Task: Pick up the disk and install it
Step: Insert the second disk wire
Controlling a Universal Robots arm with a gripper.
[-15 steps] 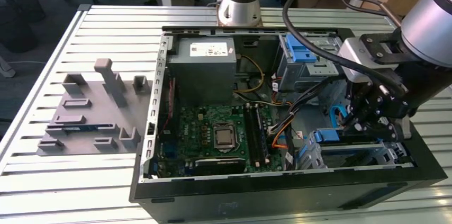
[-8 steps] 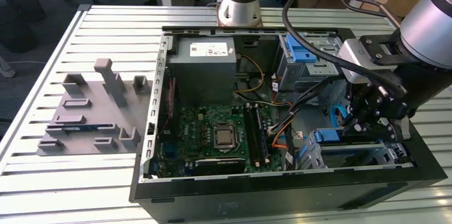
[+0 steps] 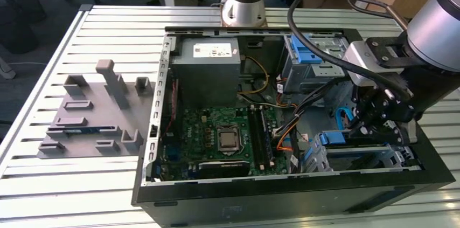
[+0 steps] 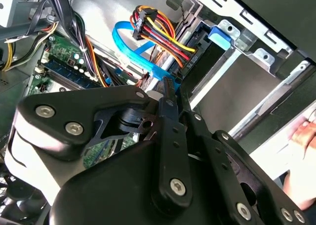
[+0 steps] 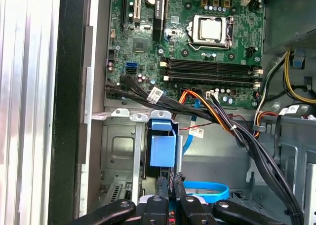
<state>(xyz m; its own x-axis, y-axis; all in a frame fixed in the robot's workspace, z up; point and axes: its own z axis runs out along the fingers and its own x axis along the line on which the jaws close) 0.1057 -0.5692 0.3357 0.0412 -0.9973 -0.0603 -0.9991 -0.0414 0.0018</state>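
The black computer case (image 3: pixel 287 198) lies open on the table (image 3: pixel 64 185), which is made of metal slats. At the near corner of the case, on the exterior view's right, the tool (image 3: pixel 370 132) reaches down inside. In both wrist views the tool's (image 5: pixel 170 188) two black fingers (image 4: pixel 167 99) are very close together, with just a thin gap. I cannot tell if they pinch anything.

Right past the fingertips is a silver cage (image 5: pixel 121 146) in that corner. The disk (image 5: pixel 162 147) seems to sit in the cage, and all I can see of it is its blue plastic end (image 3: pixel 333 138). I cannot tell if the tool touches it. A flat blue cable (image 5: pixel 205 190) curls just beside the fingers, and a bunch of red, yellow and black wires (image 4: pixel 158 25) runs close by.

Further in lies the green board (image 3: pixel 208 125) with a square silver chip (image 3: pixel 228 137) in the middle. Behind the board stands a big grey box (image 3: pixel 208 69) with a small white sticker. Next to it, on the exterior view's right, is another silver cage (image 3: pixel 316 63) with blue parts.

Out on the table, on the exterior view's left, rests a grey tray with blocks (image 3: pixel 93 115) sticking up. At the far edge of the table stands the arm's round base (image 3: pixel 243 4).
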